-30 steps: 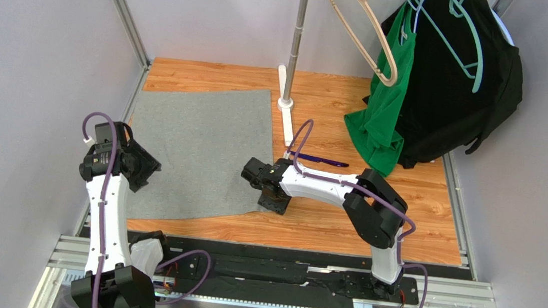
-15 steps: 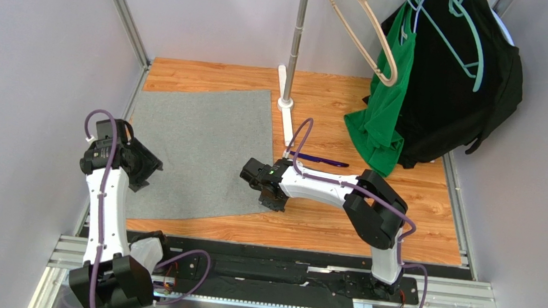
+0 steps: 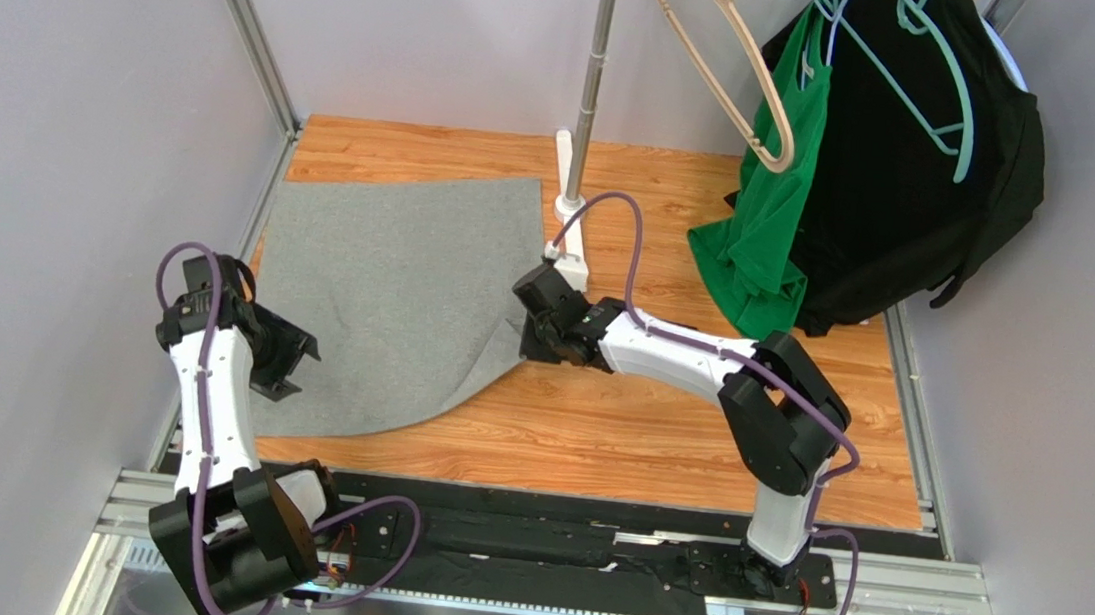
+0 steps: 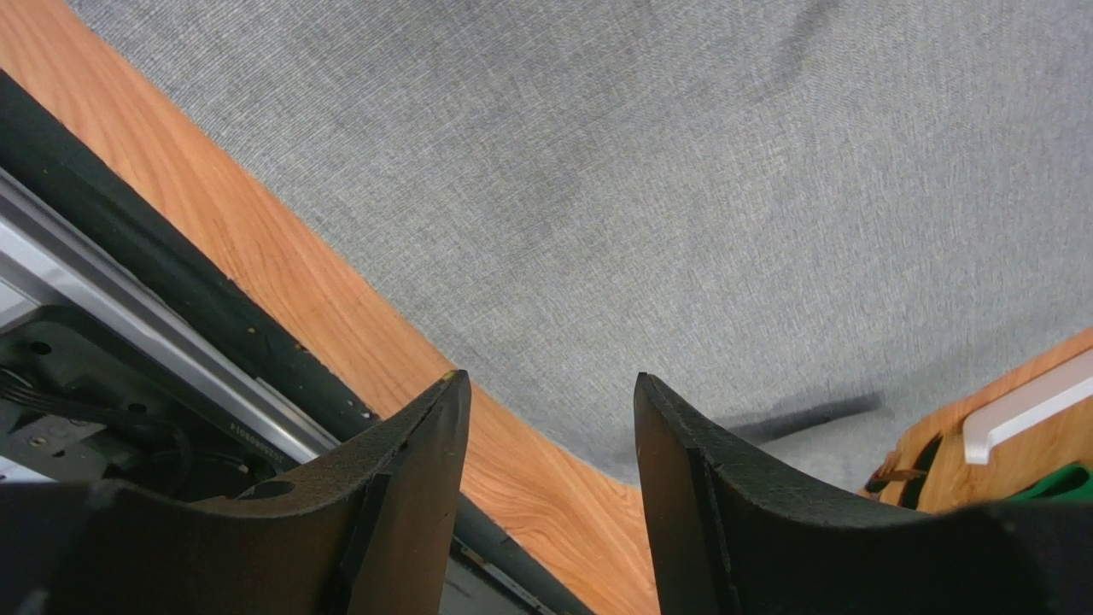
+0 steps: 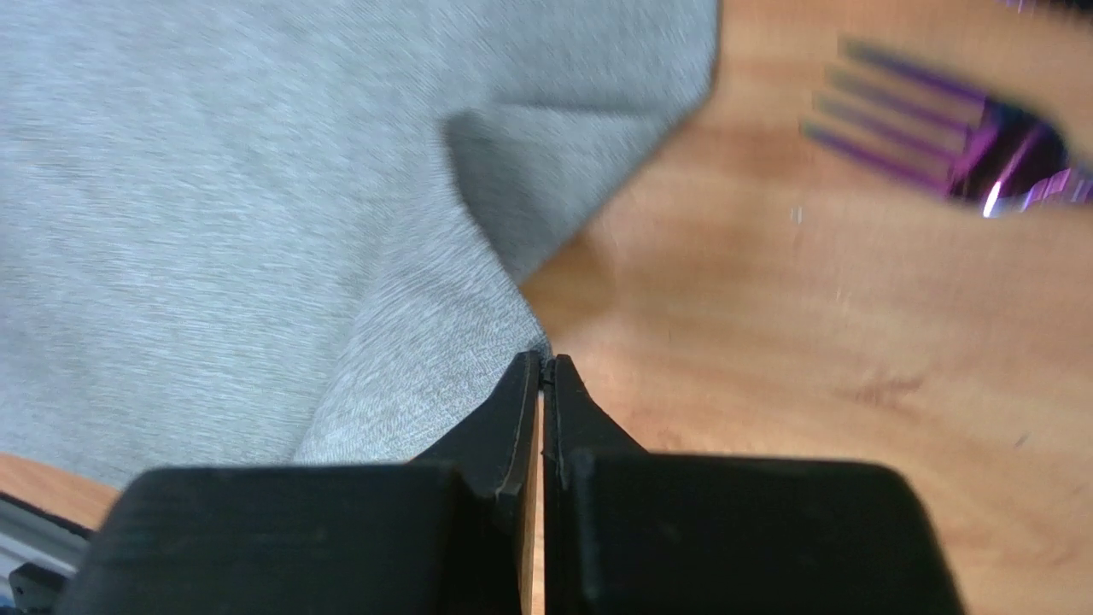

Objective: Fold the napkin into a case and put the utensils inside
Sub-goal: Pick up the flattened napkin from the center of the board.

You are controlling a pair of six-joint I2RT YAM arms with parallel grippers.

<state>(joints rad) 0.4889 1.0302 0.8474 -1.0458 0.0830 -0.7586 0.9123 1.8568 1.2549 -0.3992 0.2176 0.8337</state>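
- Looking down from the top view, I have my right gripper (image 3: 530,339) pinching the near right corner of the napkin (image 3: 391,270). The napkin lies spread on the left half of the table (image 3: 648,423), with that corner drawn up. My left gripper (image 3: 284,362) hangs over its near left edge.
- From my left wrist, my fingers (image 4: 411,474) stand apart with nothing between them. The grey napkin (image 4: 616,192) lies beyond them.
- From my right wrist, my fingers (image 5: 513,423) are pressed together on the napkin's (image 5: 257,192) edge, and a fold rises just past them. The fork (image 5: 949,128), blurred, lies on the wood apart from the cloth.
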